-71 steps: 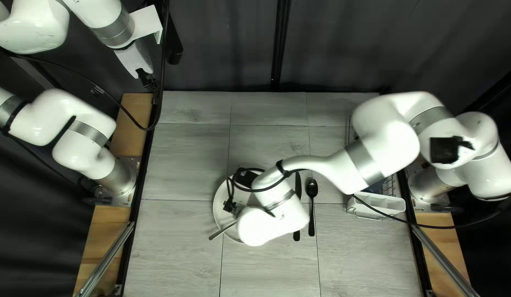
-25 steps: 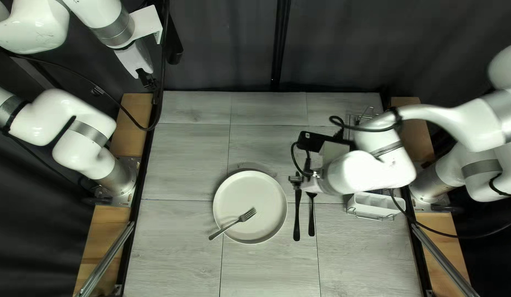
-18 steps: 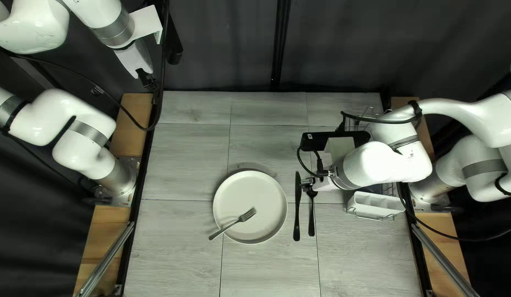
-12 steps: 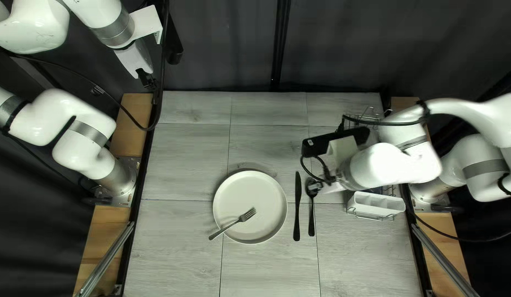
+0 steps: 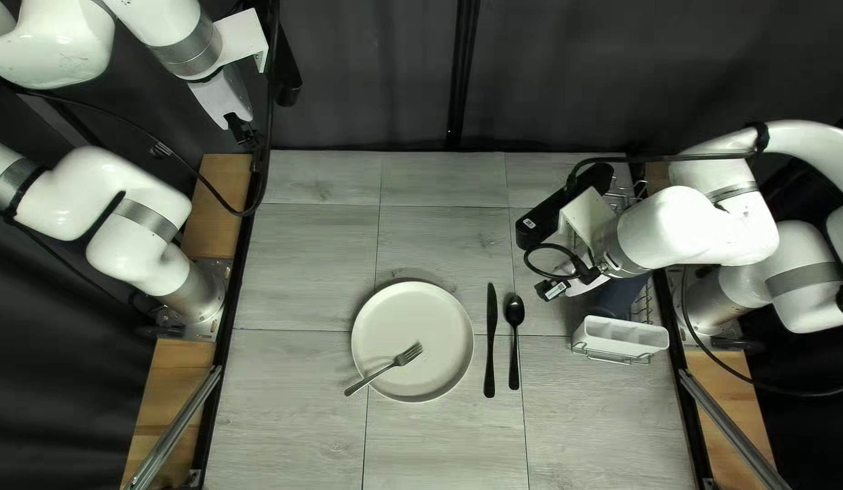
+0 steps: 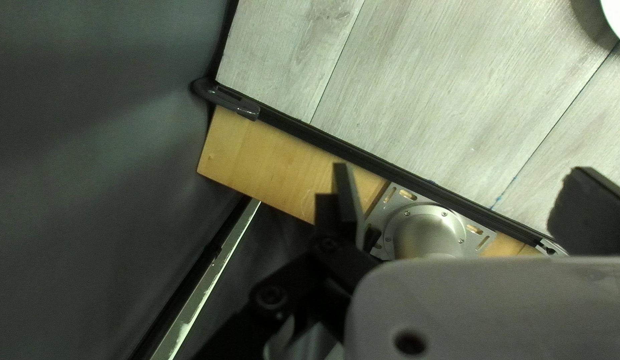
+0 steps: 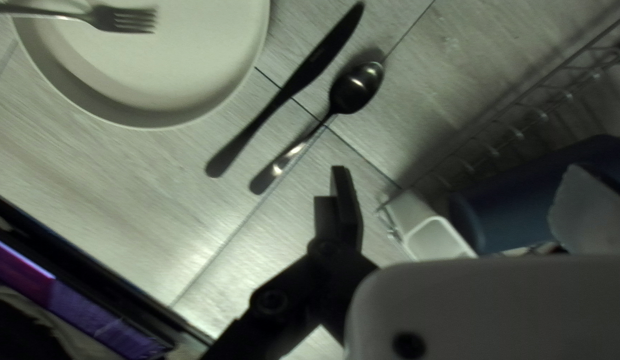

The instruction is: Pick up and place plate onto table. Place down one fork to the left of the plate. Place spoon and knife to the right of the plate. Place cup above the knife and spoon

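The right gripper point(image 5: 555, 289) is over the table between the spoon point(image 5: 514, 310) and the dish rack; in the right wrist view this gripper point(image 7: 458, 172) is open and empty. A blue cup point(image 7: 523, 200) lies in the rack, partly behind one finger. Across the white plate point(image 5: 421, 318) rests a fork point(image 5: 385, 367), its handle over the left rim. The knife point(image 5: 490, 340) lies between plate and spoon. My left gripper point(image 5: 243, 132) hangs beyond the table's far left corner; the left wrist view shows this gripper point(image 6: 462, 172) open with nothing held.
The wire rack point(image 5: 643, 304) stands at the table's right edge, with a white cutlery holder point(image 5: 621, 336) on its near end. A purple-lit device point(image 7: 90, 313) appears beyond the table edge in the right wrist view. Bare table point(image 5: 294, 272) lies left of the plate.
My right arm has swung from over the plate, past the knife and spoon, to the rack side, uncovering the plate and fork. My left arm has stayed still.
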